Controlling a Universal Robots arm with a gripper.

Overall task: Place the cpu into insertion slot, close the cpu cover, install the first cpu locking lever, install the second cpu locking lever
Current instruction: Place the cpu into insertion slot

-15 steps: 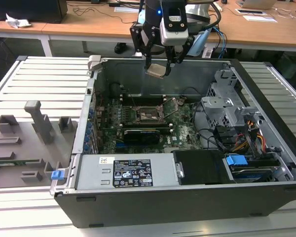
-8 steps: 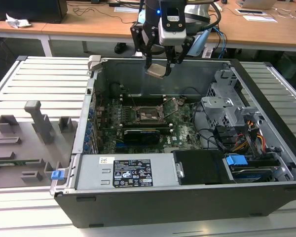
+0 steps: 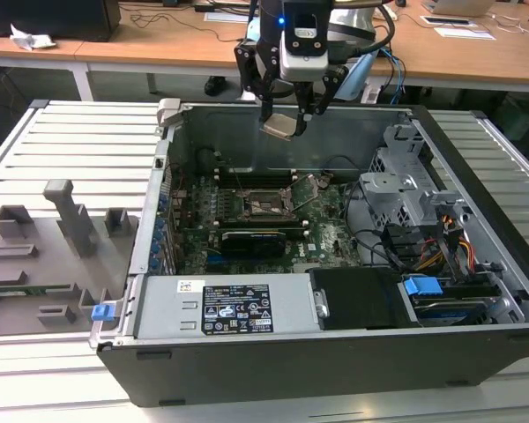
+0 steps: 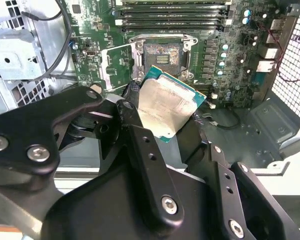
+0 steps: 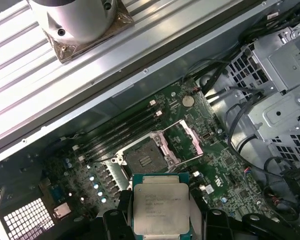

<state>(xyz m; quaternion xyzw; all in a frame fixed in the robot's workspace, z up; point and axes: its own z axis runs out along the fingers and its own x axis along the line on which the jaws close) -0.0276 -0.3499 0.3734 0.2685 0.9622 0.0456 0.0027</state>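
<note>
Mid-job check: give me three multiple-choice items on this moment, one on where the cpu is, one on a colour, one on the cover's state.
1. Where is the cpu relative to the slot?
A seated in it
B held in the hand, clear of it
C dropped beside it

2. What colour is the cpu's rim?
A red
B green
C yellow

3. The cover is:
A swung open
B shut over the slot
C missing

Answers:
1 B: the hand grips the cpu and the slot lies bare.
2 B: a green edge frames the metal top in both wrist views.
3 A: it stands tipped up beside the slot.
</note>
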